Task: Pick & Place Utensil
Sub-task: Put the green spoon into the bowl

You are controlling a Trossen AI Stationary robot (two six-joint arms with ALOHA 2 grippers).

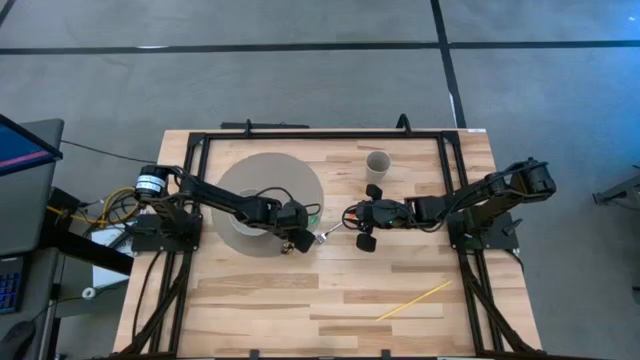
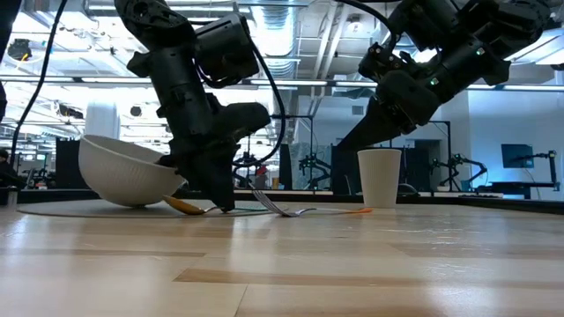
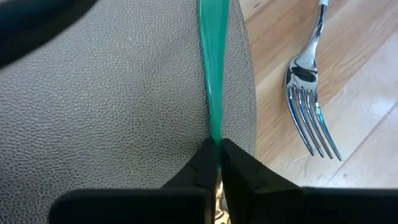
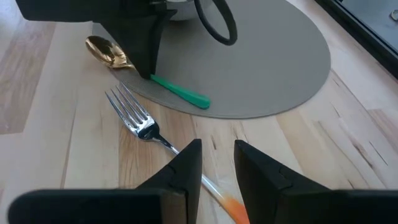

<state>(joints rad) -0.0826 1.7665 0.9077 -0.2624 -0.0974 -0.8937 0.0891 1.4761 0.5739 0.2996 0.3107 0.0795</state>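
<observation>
Fork (image 2: 286,210) beside grey mat

The high camera hangs far above and looks straight down on the whole light wooden surface (image 1: 300,290), with the round grey leather-textured mat (image 1: 262,180) left of its centre. The low camera sits at surface level and looks across at that mat's edge (image 2: 79,210) and the room behind. Each wrist camera looks close past its own jaws, and both share the silver metal fork (image 3: 308,93) (image 4: 138,121) lying just beside the mat (image 3: 112,106) (image 4: 261,62).
</observation>
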